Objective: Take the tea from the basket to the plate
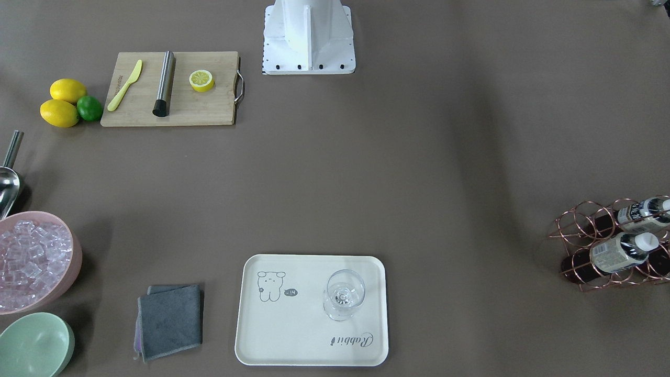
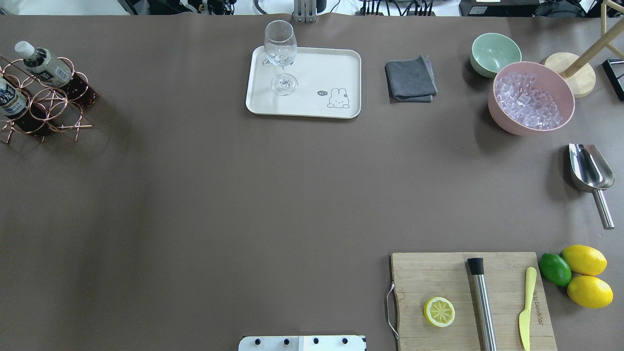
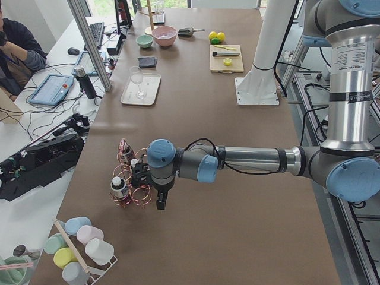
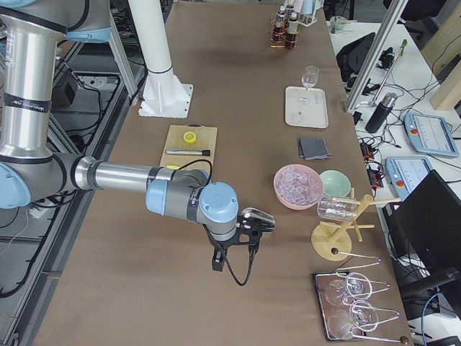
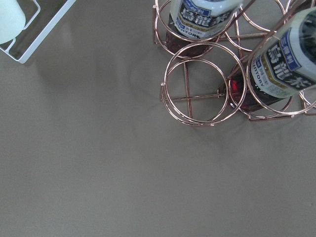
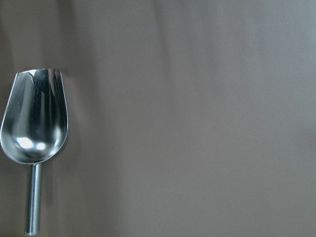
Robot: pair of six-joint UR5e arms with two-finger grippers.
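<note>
The copper wire basket stands at the table's far left end and also shows in the front view. Three tea bottles lean in its rings. The left wrist view looks down on two of them, with an empty ring between. The cream plate lies at the far middle and carries a wine glass. My left gripper hovers beside the basket. My right gripper hangs beside the metal scoop. I cannot tell whether either gripper is open or shut.
A wooden cutting board holds a lemon half, a steel rod and a yellow knife. Lemons and a lime sit beside it. A pink ice bowl, green bowl and grey cloth line the far right.
</note>
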